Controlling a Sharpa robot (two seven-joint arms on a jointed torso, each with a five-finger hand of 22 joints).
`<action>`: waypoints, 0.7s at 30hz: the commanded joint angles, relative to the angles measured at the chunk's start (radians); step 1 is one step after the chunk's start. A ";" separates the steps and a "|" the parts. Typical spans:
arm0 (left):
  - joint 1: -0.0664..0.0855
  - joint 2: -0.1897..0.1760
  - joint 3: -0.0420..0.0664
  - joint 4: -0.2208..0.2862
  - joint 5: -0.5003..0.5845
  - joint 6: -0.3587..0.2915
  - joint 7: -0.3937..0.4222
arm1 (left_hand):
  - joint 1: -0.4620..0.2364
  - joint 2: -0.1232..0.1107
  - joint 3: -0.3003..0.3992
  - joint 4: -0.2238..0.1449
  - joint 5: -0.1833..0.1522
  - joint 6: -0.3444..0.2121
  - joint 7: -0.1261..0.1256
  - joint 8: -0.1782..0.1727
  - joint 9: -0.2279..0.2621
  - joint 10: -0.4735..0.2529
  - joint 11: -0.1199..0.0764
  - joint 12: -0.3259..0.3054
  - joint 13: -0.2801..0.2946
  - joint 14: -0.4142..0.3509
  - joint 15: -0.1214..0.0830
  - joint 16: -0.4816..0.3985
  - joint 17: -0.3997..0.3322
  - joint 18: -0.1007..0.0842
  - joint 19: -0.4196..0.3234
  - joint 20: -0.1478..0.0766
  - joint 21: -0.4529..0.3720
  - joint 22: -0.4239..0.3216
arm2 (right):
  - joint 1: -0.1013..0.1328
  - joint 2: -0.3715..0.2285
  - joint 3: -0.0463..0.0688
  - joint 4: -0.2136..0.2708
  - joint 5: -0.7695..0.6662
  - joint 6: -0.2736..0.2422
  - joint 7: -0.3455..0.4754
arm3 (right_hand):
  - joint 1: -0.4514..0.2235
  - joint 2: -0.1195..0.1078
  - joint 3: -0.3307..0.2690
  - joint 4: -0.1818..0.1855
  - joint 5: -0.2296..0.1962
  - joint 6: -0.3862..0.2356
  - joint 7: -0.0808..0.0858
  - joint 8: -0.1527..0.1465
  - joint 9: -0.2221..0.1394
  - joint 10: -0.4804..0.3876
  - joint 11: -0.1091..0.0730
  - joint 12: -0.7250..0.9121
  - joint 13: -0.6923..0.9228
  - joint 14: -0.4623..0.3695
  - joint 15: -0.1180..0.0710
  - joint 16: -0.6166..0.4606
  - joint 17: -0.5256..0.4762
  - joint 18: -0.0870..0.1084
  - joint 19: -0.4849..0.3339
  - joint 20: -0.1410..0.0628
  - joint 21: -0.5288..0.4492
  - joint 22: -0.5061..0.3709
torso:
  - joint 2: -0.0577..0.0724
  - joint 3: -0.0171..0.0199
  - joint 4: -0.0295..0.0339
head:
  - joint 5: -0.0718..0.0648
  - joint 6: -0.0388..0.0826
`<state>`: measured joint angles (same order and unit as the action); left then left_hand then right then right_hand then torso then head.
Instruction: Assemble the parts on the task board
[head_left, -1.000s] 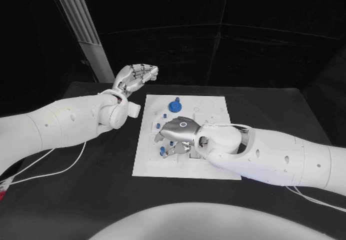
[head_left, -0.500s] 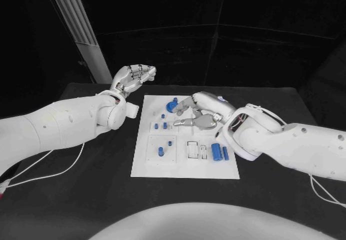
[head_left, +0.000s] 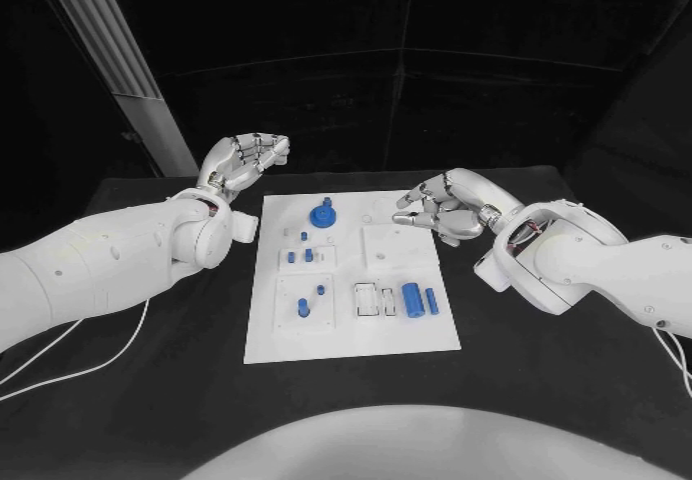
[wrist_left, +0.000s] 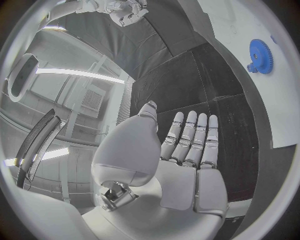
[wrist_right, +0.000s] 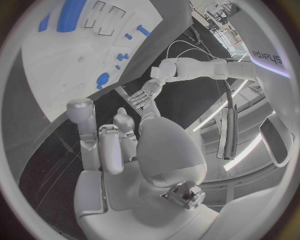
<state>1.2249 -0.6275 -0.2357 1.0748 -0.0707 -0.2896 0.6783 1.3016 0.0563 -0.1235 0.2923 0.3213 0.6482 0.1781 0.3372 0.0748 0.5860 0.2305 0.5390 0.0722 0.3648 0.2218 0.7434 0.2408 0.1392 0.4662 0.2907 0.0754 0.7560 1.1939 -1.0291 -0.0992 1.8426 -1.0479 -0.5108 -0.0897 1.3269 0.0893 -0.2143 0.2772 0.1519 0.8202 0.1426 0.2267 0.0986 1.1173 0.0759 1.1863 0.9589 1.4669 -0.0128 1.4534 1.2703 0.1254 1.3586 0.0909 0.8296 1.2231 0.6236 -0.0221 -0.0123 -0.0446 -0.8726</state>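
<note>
Movement since the earlier frames: the right hand has lifted off the middle of the task board and drawn back to its far right corner, fingers loosely curled and holding nothing; the left hand stays raised beyond the board's far left corner, fingers together and extended, likewise holding nothing. Key relation — the two blue cylinders lie side by side on the board's right half, long axes running near-to-far, nearer the robot than the right hand and on its side, so the right hand is judged the better placed. Count: one blue gear at the far left; about six small blue pegs in the left column — exact number uncertain; one black worktop.
</note>
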 joint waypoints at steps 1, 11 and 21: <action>0.000 0.003 0.000 -0.002 0.001 0.014 0.199 | 0.006 0.003 -0.007 0.000 0.004 -0.006 0.085 0.003 -0.001 -0.008 -0.001 0.003 -0.001 -0.010 0.000 0.004 -0.001 -0.018 0.005 0.000 -0.004 -0.001 | 0.001 -0.029 -0.014 0.016 0.029 0.044 -0.135 | -0.030 0.025 -0.034 0.001 -0.002 -0.015 0.003 0.058 0.013 0.241 -0.006 0.295 0.404 0.061 0.005 0.025 0.050 0.004 0.008 0.006 0.005 0.006 | -0.002 -0.0013 -0.0009 | -0.036 0.000; -0.001 0.001 0.000 -0.002 0.001 0.013 0.199 | 0.006 0.003 -0.009 0.000 0.004 -0.008 0.085 0.004 -0.001 -0.009 -0.001 0.004 -0.002 -0.011 0.000 0.005 -0.003 -0.018 0.005 0.000 -0.004 -0.001 | -0.005 -0.069 -0.084 0.024 -0.055 0.118 -0.314 | -0.140 0.043 -0.110 0.013 -0.006 0.037 -0.016 0.221 0.069 0.453 -0.025 0.385 0.612 0.094 -0.007 0.100 0.245 0.014 0.009 -0.005 -0.010 0.002 | -0.002 0.0015 -0.0043 | -0.065 0.000; -0.002 -0.006 0.000 0.000 0.001 0.013 0.198 | 0.006 0.003 -0.009 0.000 0.004 -0.009 0.086 0.005 -0.001 -0.010 -0.001 0.005 -0.002 -0.011 0.000 0.006 -0.004 -0.018 0.005 0.000 -0.004 -0.001 | -0.024 -0.050 -0.096 0.010 -0.116 0.158 -0.423 | -0.129 0.031 -0.112 0.008 0.060 0.068 -0.042 0.300 0.114 0.453 -0.047 0.385 0.612 0.104 -0.038 0.117 0.301 -0.001 0.045 -0.033 0.069 0.042 | -0.002 0.0003 -0.0044 | -0.069 0.000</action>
<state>1.2219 -0.6320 -0.2357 1.0737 -0.0706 -0.2874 0.6783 1.3016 0.0563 -0.1291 0.2922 0.3213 0.6446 0.1818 0.3372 0.0750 0.5823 0.2268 0.5390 0.0715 0.3575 0.2217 0.7433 0.2377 0.1391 0.4662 0.2907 0.0754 0.7562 1.1710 -1.0832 -0.1955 1.8555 -1.1176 -0.3921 -0.4452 1.1864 0.1179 -0.3276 0.2877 0.2086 0.8831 0.0991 0.5252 0.2117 1.4635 0.0360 1.5682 1.3079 1.4669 -0.0453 1.5654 1.3081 0.1248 1.4000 0.0573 0.8955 1.2635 0.6215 -0.0215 -0.0153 -0.1152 -0.8726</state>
